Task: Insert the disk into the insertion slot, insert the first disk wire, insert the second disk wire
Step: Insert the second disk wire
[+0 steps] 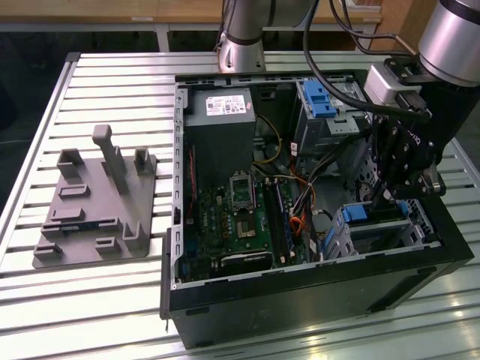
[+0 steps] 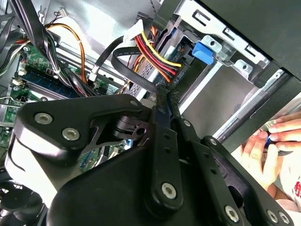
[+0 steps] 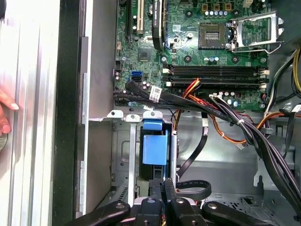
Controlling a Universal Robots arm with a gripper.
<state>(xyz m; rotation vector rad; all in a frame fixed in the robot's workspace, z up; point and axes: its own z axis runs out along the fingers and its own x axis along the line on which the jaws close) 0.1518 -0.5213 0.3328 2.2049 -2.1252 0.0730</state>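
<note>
Inside the insertion slot (image 1: 386,232), disk (image 3: 154,149) seated, tool (image 3: 162,184) closed at its edge.

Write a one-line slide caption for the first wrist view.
Gripper hangs over the blue-framed disk seated in the insertion slot, cables crossing below the motherboard.

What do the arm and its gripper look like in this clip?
The arm has silver-grey tube segments, with a pale grey block at the wrist and black cables looping past it. The gripper is matte black, built of flat linkage bars joined by round silver screws.
</note>
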